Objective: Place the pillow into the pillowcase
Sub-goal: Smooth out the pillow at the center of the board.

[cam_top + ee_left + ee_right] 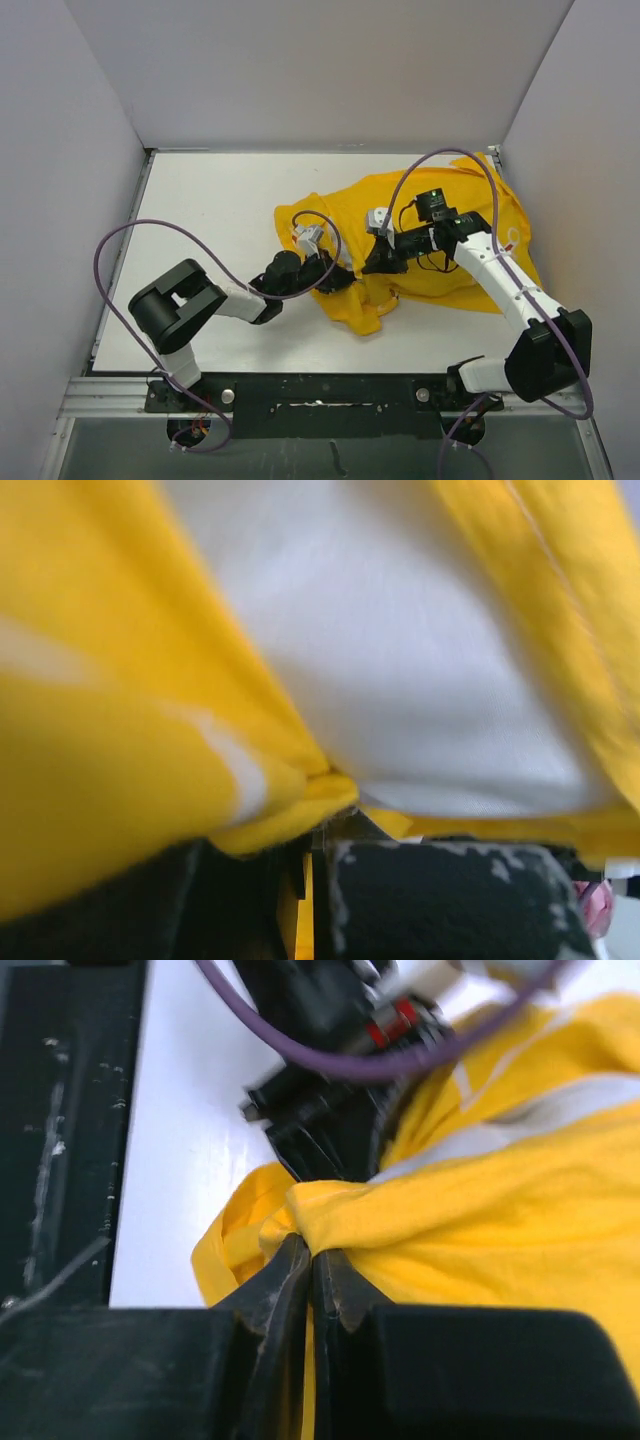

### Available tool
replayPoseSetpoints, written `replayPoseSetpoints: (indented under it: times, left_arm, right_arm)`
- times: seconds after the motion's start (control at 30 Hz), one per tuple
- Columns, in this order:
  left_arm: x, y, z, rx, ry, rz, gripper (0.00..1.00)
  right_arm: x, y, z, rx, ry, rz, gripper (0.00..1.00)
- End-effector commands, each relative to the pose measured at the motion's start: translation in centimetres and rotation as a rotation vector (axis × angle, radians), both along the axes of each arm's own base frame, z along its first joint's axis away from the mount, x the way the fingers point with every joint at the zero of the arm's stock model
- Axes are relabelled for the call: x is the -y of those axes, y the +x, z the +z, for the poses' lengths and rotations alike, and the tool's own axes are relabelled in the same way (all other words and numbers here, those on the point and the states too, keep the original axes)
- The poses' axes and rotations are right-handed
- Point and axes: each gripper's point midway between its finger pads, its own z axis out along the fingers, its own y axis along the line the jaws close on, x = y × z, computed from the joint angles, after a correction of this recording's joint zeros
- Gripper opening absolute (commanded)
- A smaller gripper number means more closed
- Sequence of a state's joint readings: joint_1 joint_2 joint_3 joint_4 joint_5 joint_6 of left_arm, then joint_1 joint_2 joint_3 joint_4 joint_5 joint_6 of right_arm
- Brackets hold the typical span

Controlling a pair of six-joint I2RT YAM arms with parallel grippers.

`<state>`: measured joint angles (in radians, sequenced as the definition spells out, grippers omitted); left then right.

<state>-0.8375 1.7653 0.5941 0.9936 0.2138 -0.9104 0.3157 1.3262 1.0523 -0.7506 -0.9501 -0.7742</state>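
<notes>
From up top I see the pillowcase [440,230] lying as a crumpled yellow heap on the right half of the desk [220,220], with both arms reaching into its near-left edge. The left end effector [318,830] is clamped on a folded lip of the yellow cloth; its wrist view shows the fold pinched between the fingers. The right end effector [312,1270] is just to the right of it, and its fingers are pressed together on another bunch of the same hem. The pillow [420,650] shows in the left wrist view, as a white surface between two yellow folds. I take that to mean it is inside the mouth of the case. From above only a little white shows, so I judge most of the pillow is already covered. I cannot tell from here whether its far corners are seated at the closed end. What seems left is to draw the hem fully over the near end of the pillow, smooth the bunched cloth, and let go.
</notes>
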Motion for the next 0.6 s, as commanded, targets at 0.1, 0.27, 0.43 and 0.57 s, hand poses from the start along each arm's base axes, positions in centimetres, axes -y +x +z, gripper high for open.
replayPoseSetpoints:
  times: [0.1, 0.27, 0.43, 0.57]
  left_arm:
    - [2.2, 0.8, 8.2, 0.261, -0.042, -0.121, 0.00]
    - [3.3, -1.2, 10.2, 0.294, -0.205, -0.243, 0.14]
    - [0.2, -2.3, 8.6, 0.267, -0.176, -0.179, 0.44]
    - [-2.7, -3.9, 8.0, 0.226, -0.080, -0.186, 0.56]
  right_arm:
    - [-4.6, -5.5, 8.7, -0.113, 0.354, 0.368, 0.00]
    - [-2.5, 0.7, -0.9, -0.214, 0.089, 0.028, 0.00]
    - [0.6, 0.1, 1.1, -0.212, 0.169, 0.071, 0.21]
    - [0.7, -2.4, 2.8, -0.090, 0.169, 0.197, 0.43]
